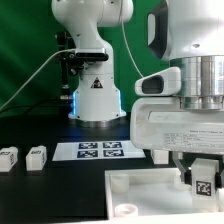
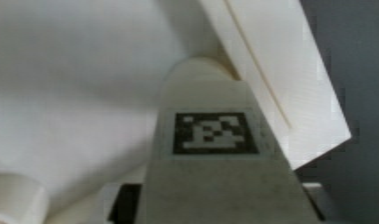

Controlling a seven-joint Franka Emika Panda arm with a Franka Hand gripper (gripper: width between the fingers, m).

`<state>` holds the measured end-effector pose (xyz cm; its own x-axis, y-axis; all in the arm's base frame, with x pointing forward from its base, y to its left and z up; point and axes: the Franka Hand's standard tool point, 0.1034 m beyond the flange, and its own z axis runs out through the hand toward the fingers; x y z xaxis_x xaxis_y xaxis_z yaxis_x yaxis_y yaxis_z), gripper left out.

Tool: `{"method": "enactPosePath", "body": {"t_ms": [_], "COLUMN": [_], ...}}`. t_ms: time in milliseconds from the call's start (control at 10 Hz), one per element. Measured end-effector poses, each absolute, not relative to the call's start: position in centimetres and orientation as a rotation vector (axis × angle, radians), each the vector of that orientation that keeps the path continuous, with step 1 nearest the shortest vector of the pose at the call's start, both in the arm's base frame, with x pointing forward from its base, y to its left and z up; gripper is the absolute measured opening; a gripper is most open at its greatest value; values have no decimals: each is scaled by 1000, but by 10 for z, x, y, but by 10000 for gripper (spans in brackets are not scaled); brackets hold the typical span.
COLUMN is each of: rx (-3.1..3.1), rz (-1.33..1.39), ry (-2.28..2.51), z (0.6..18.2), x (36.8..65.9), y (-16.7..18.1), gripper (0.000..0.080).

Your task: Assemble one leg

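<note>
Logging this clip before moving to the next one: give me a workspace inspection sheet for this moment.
Surface: dark table.
Job's things: one leg with a marker tag, held over the white panel; two spare legs at the exterior view's left.
Clutter: nothing seen; marker board lies flat.
Grippers: gripper closed on the leg.
Cables: cables run from the robot base.
Surroundings: green backdrop.

White tagged leg (image 1: 201,182) held upright at the exterior view's right, its black-and-white marker facing out, two more small tagged legs (image 1: 9,156) (image 1: 37,155) side by side on the dark desk (image 1: 40,190), left
</note>
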<state>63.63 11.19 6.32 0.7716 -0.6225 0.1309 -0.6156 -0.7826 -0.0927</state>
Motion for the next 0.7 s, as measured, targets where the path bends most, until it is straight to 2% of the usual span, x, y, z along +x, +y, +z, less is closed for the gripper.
{"method": "enactPosePath", "body": {"t_ms": [300,700], "rx": [-2583,-1867], "rz": [-133,-89], "ry": [1762,2426], "z": [63,62], "x": [635,628], "y": [111,113], "gripper": [292,294]}}
